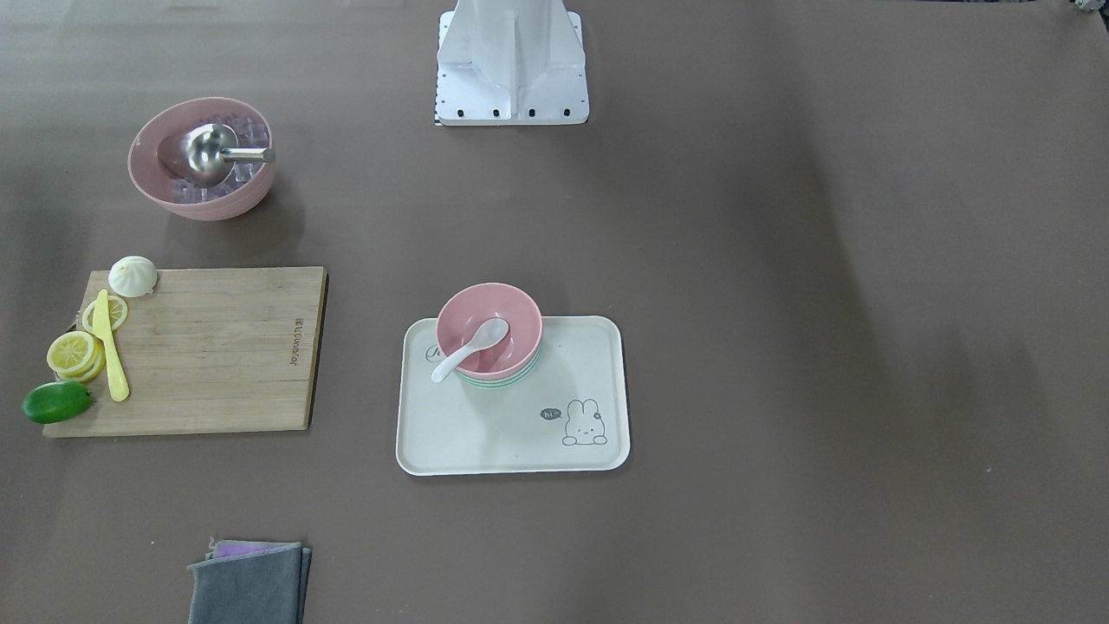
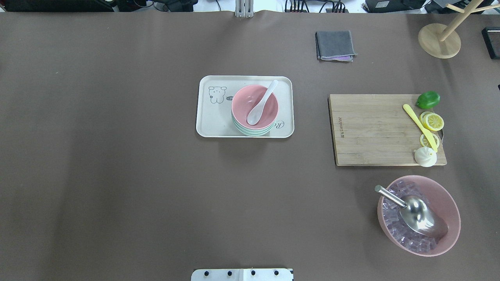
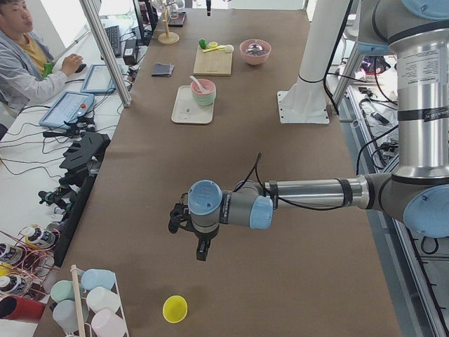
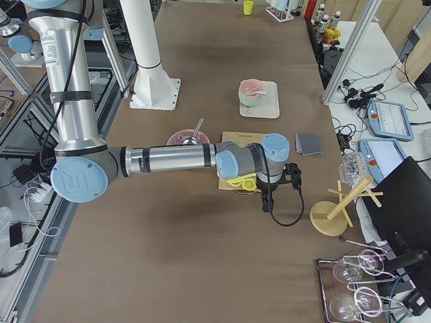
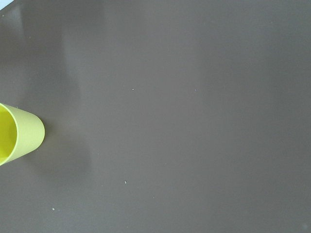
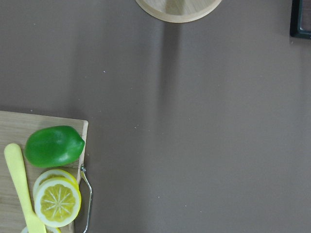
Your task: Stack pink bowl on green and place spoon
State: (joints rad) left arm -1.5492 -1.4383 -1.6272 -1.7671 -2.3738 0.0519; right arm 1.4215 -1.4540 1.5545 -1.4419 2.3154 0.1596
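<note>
Stack's done from the look of it: the pink bowl (image 2: 243, 102) is nested in the green bowl (image 2: 250, 133), and only a few green rim edges peek out underneath. Both sit on the cream bunny tray (image 2: 211, 121), mid-desk (image 2: 117, 175).

The white spoon (image 2: 261, 104) lies slanted in the pink bowl. Its scoop end is down inside. The handle climbs over the far rim, pointing away from the robot and a bit to its right, with the tip hanging over the tray.

Both arms are well away from the tray. The left one reaches out level across the desk with its wrist bent, so the left gripper (image 3: 201, 249) points down, near a yellow cup (image 3: 175, 309). The right arm is also stretched out flat. The right gripper (image 4: 268, 200) hangs down past the end of the cutting board (image 4: 237, 140), near a wooden stand (image 4: 333, 217).

Each gripper only shows up in a side view, so I can't tell how the fingers are set on either one.

The wrist cams show no fingers at all. The left gets bare desk plus the cup at its edge. The right gets the lime (image 6: 54, 145), lemon slices (image 6: 57, 201) and a yellow knife (image 6: 19, 184) on the board corner.

The overhead shows the big ice bowl (image 2: 449, 207) with its metal scoop (image 2: 422, 214).
</note>
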